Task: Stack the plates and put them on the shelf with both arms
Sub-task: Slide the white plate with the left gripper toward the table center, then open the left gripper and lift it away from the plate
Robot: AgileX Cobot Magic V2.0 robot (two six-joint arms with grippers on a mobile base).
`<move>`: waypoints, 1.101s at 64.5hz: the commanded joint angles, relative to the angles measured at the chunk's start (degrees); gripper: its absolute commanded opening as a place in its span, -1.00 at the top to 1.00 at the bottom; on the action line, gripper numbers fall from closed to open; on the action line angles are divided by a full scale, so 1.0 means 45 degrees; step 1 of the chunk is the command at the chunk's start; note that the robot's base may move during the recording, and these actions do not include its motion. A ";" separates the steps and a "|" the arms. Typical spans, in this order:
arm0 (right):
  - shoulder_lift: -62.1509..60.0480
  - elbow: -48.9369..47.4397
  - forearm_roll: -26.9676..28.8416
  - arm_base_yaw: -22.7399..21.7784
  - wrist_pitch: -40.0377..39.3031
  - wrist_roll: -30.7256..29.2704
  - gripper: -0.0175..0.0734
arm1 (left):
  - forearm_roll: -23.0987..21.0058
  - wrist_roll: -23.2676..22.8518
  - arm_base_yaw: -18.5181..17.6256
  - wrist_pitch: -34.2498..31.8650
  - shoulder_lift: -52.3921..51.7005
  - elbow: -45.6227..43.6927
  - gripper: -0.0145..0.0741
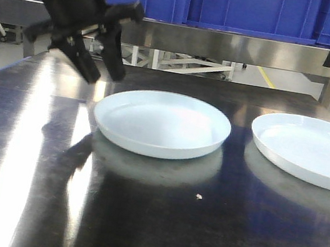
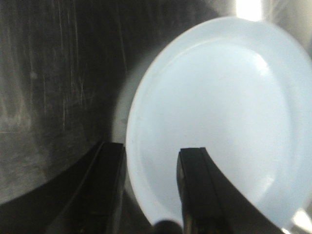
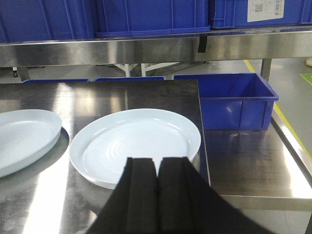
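Two pale bluish-white plates lie side by side on the dark steel tabletop: one in the middle (image 1: pixel 162 123) and one at the right (image 1: pixel 312 151). My left gripper (image 1: pixel 104 75) hovers open just off the middle plate's left rim. In the left wrist view that plate (image 2: pixel 219 112) fills the frame and the open left gripper (image 2: pixel 151 161) straddles its near rim, one finger (image 2: pixel 109 185) outside it and the other over the dish. My right gripper (image 3: pixel 157 165) is shut and empty, just short of the right plate (image 3: pixel 136 144). The shelf rail (image 1: pixel 229 45) runs along the back.
Blue plastic crates (image 1: pixel 254 8) stand on the shelf above the rail. Another blue crate (image 3: pixel 234 97) sits low beyond the table's right edge (image 3: pixel 202 131). A small white crumb (image 1: pixel 198 196) lies on the tabletop in front of the plates.
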 commanded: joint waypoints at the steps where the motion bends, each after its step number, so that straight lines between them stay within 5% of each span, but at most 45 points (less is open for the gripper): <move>1: -0.0241 -0.0003 -0.0001 -0.0031 -0.1053 -0.0097 0.49 | 0.0062 -0.0019 -0.0037 -0.0259 -0.1643 -0.0149 -0.11; 9: -0.0241 -0.0003 -0.0001 -0.0031 -0.1053 -0.0097 0.49 | 0.1118 -0.0019 -0.0037 -0.0875 -0.2959 0.1022 0.00; 21: -0.0241 -0.0003 -0.0001 -0.0031 -0.1053 -0.0097 0.49 | 0.3199 -0.0019 -0.0008 -0.3675 -0.5530 0.4068 0.50; 32: -0.0241 -0.0003 -0.0001 -0.0031 -0.1053 -0.0097 0.49 | 0.4574 -0.0019 -0.0008 -0.7344 -0.8051 0.7198 0.47; 43: -0.0241 -0.0003 -0.0001 -0.0031 -0.1053 -0.0097 0.49 | 0.4677 -0.0019 -0.0008 -1.1142 -1.1015 1.0461 0.47; 55: -0.0241 -0.0003 -0.0001 -0.0031 -0.1053 -0.0097 0.49 | 0.4620 -0.0019 0.0131 -1.1662 -1.4044 1.2882 0.47; 71: -0.0241 -0.0003 -0.0001 -0.0031 -0.1053 -0.0097 0.49 | 0.4620 -0.0117 0.1839 -1.1662 -1.7226 1.4277 0.47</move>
